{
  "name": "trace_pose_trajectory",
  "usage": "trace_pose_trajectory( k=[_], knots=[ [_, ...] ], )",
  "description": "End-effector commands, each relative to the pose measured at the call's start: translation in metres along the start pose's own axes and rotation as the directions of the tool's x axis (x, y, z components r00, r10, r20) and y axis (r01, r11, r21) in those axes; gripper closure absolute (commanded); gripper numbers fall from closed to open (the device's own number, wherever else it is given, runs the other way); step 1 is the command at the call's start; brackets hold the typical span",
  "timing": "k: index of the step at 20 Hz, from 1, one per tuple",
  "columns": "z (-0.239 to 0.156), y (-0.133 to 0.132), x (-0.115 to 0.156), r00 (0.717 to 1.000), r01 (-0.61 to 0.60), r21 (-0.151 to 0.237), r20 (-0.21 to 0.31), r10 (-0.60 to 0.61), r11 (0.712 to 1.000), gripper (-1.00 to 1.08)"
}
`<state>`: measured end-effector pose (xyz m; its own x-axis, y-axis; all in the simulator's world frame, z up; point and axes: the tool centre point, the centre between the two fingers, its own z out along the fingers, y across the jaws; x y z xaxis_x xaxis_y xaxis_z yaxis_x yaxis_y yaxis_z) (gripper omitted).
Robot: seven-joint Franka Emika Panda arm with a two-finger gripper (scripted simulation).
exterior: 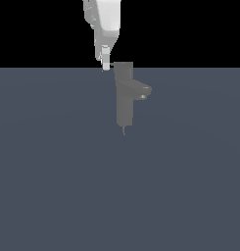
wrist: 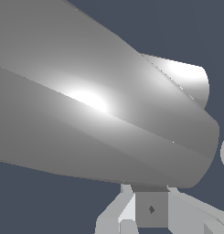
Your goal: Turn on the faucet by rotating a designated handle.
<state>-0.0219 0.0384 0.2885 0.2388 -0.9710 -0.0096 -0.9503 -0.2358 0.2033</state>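
The grey faucet [exterior: 124, 98] stands upright in the middle of the exterior view, its short spout [exterior: 142, 91] pointing to the exterior view's right. The handle's hub [exterior: 123, 65] tops the column; its blade is hard to make out. My gripper [exterior: 106, 65] hangs from above, just off the hub on the exterior view's left, fingertips level with the hub. In the wrist view a large light-grey faucet part [wrist: 109, 114] fills most of the picture, very close. My fingers [wrist: 119, 218] stand apart at the picture's edge, with a small grey block [wrist: 151, 209] between them.
The faucet stands on a flat blue-grey floor [exterior: 53, 186] that runs to a black background. A thin grey stub [exterior: 124, 130] sticks out below the column's base. Nothing else shows.
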Motion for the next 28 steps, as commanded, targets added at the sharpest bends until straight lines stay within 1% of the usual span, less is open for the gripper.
trace_pose_trajectory(
  k=[1, 4, 5, 6, 16, 25, 26, 27, 28],
  knots=[
    [-0.005, 0.011, 0.017, 1.000, -0.015, 0.007, -0.001, 0.015, 1.000, 1.08],
    [-0.005, 0.022, 0.026, 1.000, -0.016, 0.007, -0.001, 0.016, 1.000, 1.08],
    [-0.005, 0.022, 0.026, 1.000, -0.016, 0.007, -0.001, 0.016, 1.000, 1.08],
    [0.000, 0.017, 0.013, 1.000, 0.000, -0.002, -0.002, 0.000, 1.000, 1.08],
    [-0.003, 0.021, 0.079, 1.000, -0.008, 0.003, -0.002, 0.008, 1.000, 1.08],
    [-0.006, 0.025, 0.131, 1.000, -0.015, 0.007, -0.001, 0.015, 1.000, 1.08],
    [-0.006, 0.025, 0.131, 1.000, -0.015, 0.007, -0.001, 0.015, 1.000, 1.08],
    [-0.001, 0.018, 0.104, 1.000, 0.023, -0.003, 0.002, -0.023, 1.000, 1.08],
    [-0.001, 0.016, 0.107, 1.000, 0.022, -0.003, 0.002, -0.021, 1.000, 1.08]
  ],
)
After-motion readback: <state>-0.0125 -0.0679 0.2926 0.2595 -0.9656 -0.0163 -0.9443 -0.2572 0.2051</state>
